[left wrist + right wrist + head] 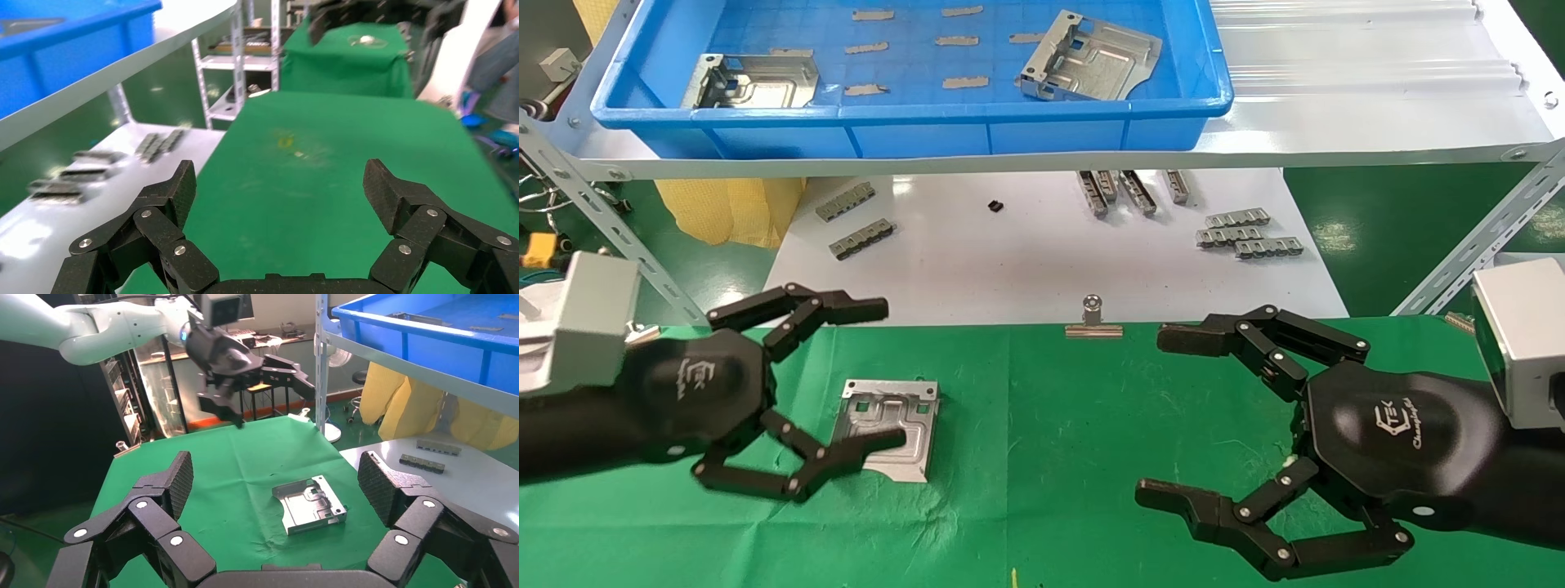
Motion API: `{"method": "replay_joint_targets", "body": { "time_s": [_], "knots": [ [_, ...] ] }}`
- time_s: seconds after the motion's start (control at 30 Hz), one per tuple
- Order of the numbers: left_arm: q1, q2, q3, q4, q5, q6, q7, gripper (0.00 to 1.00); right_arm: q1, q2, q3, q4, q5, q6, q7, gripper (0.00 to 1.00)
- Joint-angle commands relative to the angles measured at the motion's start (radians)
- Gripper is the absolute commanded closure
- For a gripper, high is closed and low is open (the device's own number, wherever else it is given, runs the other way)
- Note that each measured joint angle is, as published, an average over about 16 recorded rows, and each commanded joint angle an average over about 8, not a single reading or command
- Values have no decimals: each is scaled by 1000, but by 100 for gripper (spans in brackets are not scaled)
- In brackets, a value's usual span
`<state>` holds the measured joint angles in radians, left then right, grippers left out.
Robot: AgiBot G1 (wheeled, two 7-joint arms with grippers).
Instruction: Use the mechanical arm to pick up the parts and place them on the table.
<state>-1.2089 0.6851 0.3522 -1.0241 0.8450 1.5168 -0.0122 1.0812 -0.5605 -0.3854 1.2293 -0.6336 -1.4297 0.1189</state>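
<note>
The left hand's (834, 380) lower finger (846, 457) covers the near left corner of the plate (891, 425) on the green cloth. Both forearms run off the side edges.

Head view: high, looks forward and down over desk (1091, 457), blue tray (911, 114) at far edge, both hands close below. Left wrist view: low behind left hand (278, 190), faces along desk toward right hand (373, 18). Right wrist view: behind right hand (275, 484), faces opposite way. Head and right wrist share plate (309, 504) and left hand (245, 367).
</note>
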Motion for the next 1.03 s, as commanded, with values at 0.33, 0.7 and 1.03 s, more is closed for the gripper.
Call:
{"method": "replay_joint_targets", "body": {
  "time_s": [0.33,0.7,1.03],
  "knots": [
    [119,-65,-64,-231,-101,-19,-156,0,0,0,0,0,0,0,0,0],
    [152,-84,-83,-295,-131,-25,-187,0,0,0,0,0,0,0,0,0],
    [143,-79,-77,-276,-122,-23,-181,0,0,0,0,0,0,0,0,0]
  ]
}}
